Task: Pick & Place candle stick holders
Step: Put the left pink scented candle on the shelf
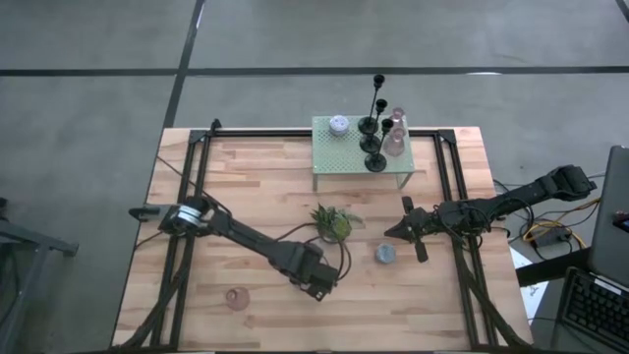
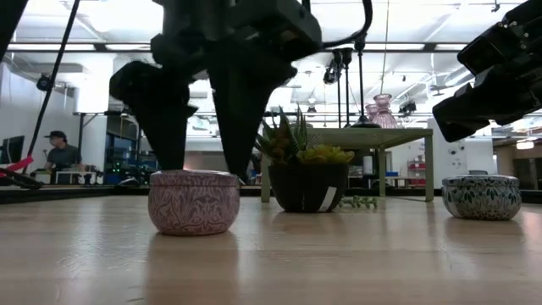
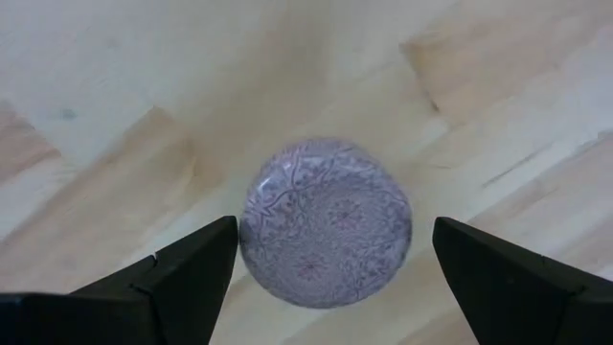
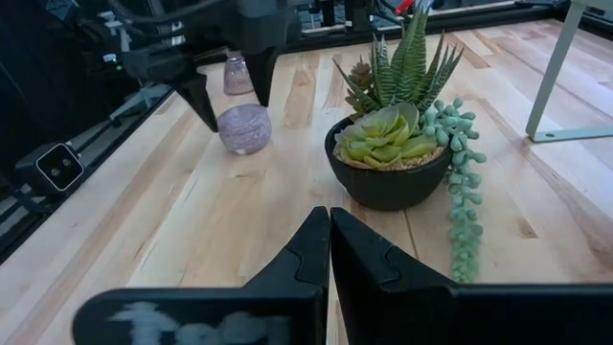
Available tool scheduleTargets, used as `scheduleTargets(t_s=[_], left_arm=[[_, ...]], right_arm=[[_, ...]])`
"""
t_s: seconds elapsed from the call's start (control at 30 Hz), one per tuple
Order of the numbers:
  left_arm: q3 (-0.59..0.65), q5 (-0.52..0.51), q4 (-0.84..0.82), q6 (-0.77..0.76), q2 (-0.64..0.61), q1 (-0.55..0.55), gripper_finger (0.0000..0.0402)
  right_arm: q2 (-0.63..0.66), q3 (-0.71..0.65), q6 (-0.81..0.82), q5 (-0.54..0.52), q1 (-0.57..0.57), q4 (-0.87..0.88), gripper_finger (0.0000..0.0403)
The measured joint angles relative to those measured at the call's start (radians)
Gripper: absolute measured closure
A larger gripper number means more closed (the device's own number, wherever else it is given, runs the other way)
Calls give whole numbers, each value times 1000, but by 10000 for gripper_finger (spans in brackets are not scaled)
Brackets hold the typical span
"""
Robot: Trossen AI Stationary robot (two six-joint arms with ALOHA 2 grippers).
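Note:
A round pinkish-lilac patterned holder [image 3: 326,249] stands on its base on the table; it also shows in the low view [image 2: 193,202] and the right wrist view [image 4: 244,127]. My left gripper [image 3: 335,230] is open just above it, pointing down, one finger on each side, touching nothing; in the high view my left gripper [image 1: 316,283] hides the holder. A pink holder [image 1: 236,297] stands near the front left, a blue one [image 1: 385,254] right of centre. Three black candlesticks [image 1: 375,128] stand on the rack. My right gripper [image 4: 329,216] is shut and empty beside the plant.
A potted green plant [image 1: 334,221] stands mid-table between both grippers. The pale green mesh rack [image 1: 344,157] at the far edge also carries a small pale round holder [image 1: 339,125] and pink glass pieces [image 1: 396,136]. Black frame rails [image 1: 192,197] run along both table sides.

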State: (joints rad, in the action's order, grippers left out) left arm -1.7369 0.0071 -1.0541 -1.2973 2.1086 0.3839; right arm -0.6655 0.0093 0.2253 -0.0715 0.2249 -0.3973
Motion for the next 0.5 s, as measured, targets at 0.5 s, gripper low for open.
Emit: scheduleTargets(t_s=[0.5], left_arm=[[107,36,130,-22,3,4,59]], right_arm=[[0,0,0,0,0,0,394]])
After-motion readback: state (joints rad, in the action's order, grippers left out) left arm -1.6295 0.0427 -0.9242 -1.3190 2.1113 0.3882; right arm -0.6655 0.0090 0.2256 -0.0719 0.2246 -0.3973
